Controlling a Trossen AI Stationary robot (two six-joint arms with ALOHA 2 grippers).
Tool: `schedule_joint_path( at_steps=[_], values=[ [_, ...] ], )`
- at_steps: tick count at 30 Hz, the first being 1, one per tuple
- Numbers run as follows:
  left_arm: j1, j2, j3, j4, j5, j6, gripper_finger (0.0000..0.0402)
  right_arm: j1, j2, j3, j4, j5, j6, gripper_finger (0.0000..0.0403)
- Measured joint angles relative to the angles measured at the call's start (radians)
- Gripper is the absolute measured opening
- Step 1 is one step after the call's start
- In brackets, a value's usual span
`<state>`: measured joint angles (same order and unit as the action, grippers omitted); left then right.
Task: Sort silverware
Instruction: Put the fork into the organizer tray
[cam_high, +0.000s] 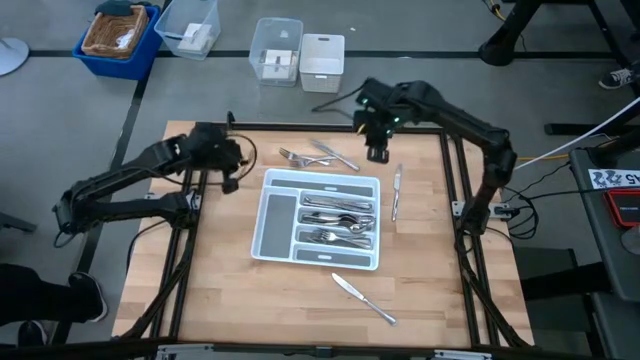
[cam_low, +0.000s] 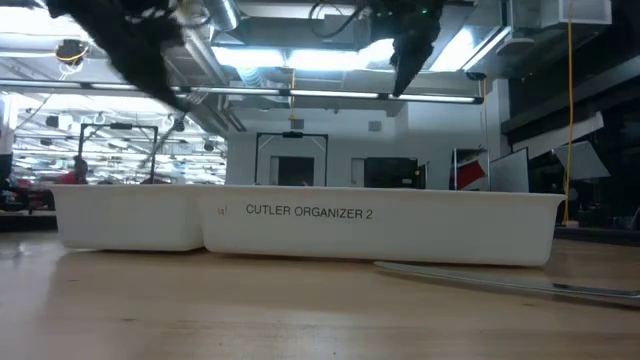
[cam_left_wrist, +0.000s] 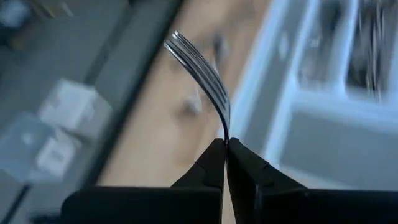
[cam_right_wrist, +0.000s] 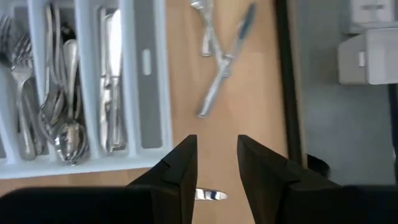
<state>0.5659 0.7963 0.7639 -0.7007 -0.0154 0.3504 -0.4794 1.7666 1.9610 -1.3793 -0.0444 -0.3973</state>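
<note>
Left pincer (cam_left_wrist: 225, 146) pinches a slim, shiny, curved fork (cam_left_wrist: 202, 68).

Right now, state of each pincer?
Left pincer: shut on a fork, held above the table beside the tray.
Right pincer: open, empty, above the table's far edge.

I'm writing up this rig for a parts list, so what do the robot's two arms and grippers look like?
Both arms are dark, nearly black, built of slim jointed segments. The left gripper ends in two black wedge-shaped fingers tapering to points. The right gripper has matching black, flat-faced fingers. A small green light glows near the right arm's wrist. No markings are legible.
</note>
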Motion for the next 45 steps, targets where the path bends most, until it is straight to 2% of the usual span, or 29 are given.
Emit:
schedule_joint_path(
  at_steps=[3, 5, 7, 14, 16, 18, 24, 30, 36, 42, 45],
  values=[
    [0.0, 0.0, 0.006, 0.171, 0.0, -0.032, 0.0001, -0.049, -0.043, 0.0, 0.021, -0.02, 0.0, 0.0115],
    [0.0, 0.001, 0.006, 0.281, 0.0, -0.055, 0.0001, -0.089, -0.069, 0.0, 0.049, -0.088, 0.0, 0.0115],
    [-0.001, 0.009, 0.006, 0.385, 0.0, -0.076, 0.0001, -0.131, -0.094, 0.0, 0.087, -0.198, 0.0, 0.0115],
    [-0.02, 0.099, 0.006, 0.706, 0.015, -0.265, 0.0001, -0.237, -0.112, -0.009, 0.307, -0.717, -0.005, 0.0115],
    [-0.04, 0.145, 0.006, 0.798, 0.032, -0.295, 0.0001, -0.234, -0.111, -0.033, 0.396, -0.796, -0.005, 0.0115],
    [-0.066, 0.192, 0.006, 0.911, 0.041, -0.302, 0.0001, -0.23, -0.108, -0.065, 0.482, -0.832, 0.01, 0.0115],
    [-0.13, 0.329, 0.006, 1.316, 0.042, -0.235, 0.0001, -0.176, -0.107, -0.118, 0.687, -0.756, 0.104, 0.0115],
    [-0.149, 0.442, 0.006, 1.57, 0.042, -0.192, 0.0001, -0.103, -0.106, -0.13, 0.82, -0.682, 0.166, 0.0115],
    [-0.149, 0.485, 0.005, 1.662, 0.042, -0.227, 0.0001, -0.037, -0.106, -0.13, 0.853, -0.587, 0.168, 0.0115],
    [-0.176, 0.487, 0.005, 1.679, 0.076, -0.245, 0.0001, 0.014, -0.106, -0.13, 0.86, -0.411, 0.168, 0.0115],
    [-0.193, 0.487, 0.005, 1.679, 0.078, -0.212, 0.0001, 0.031, -0.106, -0.13, 0.861, -0.407, 0.168, 0.0115]
  ],
)
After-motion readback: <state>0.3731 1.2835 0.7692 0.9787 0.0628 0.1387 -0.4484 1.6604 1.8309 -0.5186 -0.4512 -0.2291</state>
